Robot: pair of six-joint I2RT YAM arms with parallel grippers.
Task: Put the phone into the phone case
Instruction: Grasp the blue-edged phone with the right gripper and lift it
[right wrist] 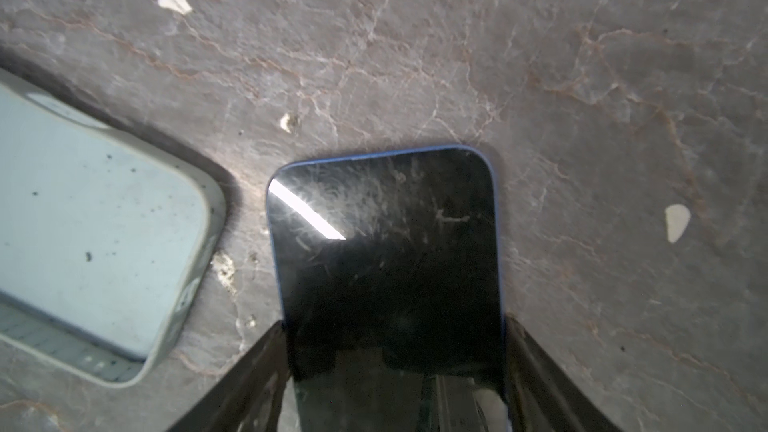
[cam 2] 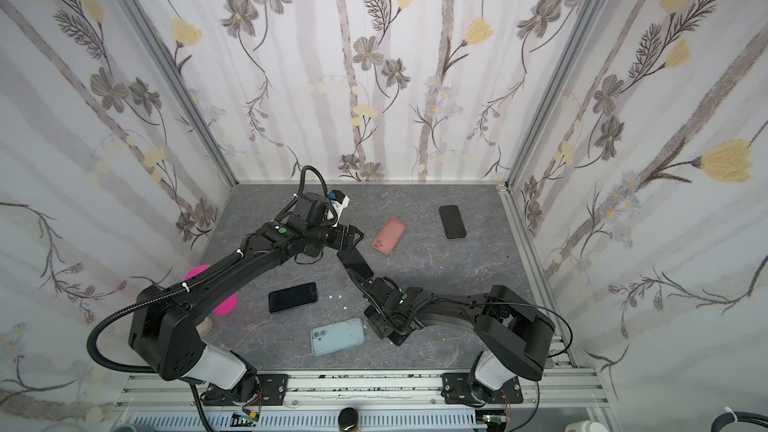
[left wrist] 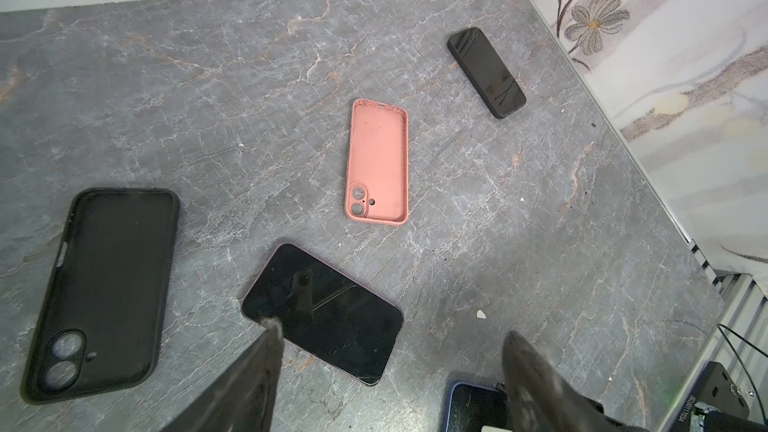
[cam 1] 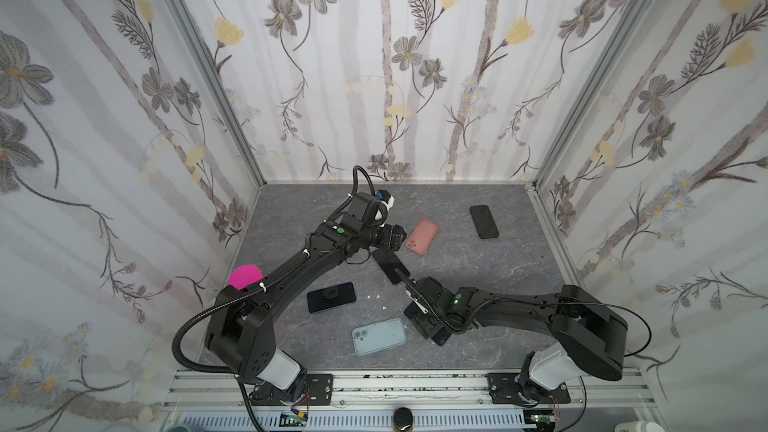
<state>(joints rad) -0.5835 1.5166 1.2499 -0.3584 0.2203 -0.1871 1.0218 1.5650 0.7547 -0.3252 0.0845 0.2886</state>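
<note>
Right wrist shows right tool [right wrist: 395, 324] pinching blue-rimmed phone [right wrist: 386, 243], mostly hidden overhead.

the only lettering in sight is a short line of white print [left wrist: 686, 410] along the edge of a black housing [left wrist: 721, 386], near the blue-rimmed phone [left wrist: 471, 405] in the left wrist view. it runs sideways and looks like capitals mixed with digits, too small and blurred to spell out. a plain green round sticker [cam 1: 340, 230] sits on the left arm [cam 1: 291, 272] in both top views.
</note>
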